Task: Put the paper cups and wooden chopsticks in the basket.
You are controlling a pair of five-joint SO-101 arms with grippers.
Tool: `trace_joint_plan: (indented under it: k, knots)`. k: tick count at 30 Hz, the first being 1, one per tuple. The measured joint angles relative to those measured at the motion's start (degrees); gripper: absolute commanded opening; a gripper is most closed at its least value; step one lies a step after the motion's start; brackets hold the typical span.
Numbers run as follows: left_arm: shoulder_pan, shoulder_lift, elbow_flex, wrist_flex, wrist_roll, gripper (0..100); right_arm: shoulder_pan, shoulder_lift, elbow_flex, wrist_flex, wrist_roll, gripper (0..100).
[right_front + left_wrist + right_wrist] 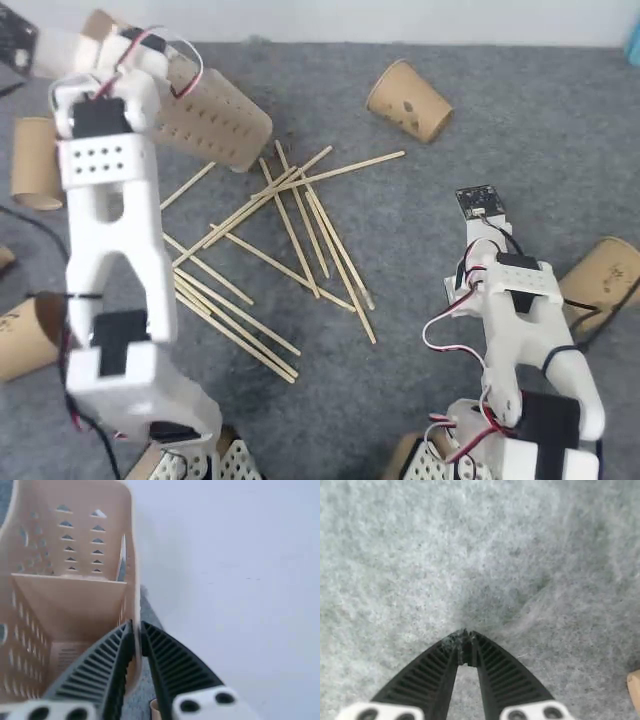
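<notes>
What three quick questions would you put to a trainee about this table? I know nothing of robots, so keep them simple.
1. True or false: the left gripper is clamped on a wall of the basket.
2. Multiple choice: the wooden chopsticks lie A) inside the basket, B) scattered on the grey mat, C) between the fingers of the right gripper.
3. Fill in the gap: the right gripper is ____, with nothing held in it.

Key: 1 true; 2 B; 3 shut.
</notes>
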State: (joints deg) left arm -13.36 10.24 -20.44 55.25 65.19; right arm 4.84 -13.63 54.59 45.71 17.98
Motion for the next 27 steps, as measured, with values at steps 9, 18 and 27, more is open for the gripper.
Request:
trace_joint_plan:
  k: [9, 18, 27]
  knots:
    - [0.09, 19.87, -27.87, 9.93, 0.62, 1, 0.00, 0.00, 0.00, 0.00, 0.00, 0.8]
    - [0.09, 36.84, -47.91, 9.93, -1.58, 9, 0.00, 0.00, 0.00, 0.00, 0.00, 0.8]
    - [4.04, 46.59, -64.26, 15.74, -8.09, 37, 0.00, 0.00, 0.00, 0.00, 0.18, 0.8]
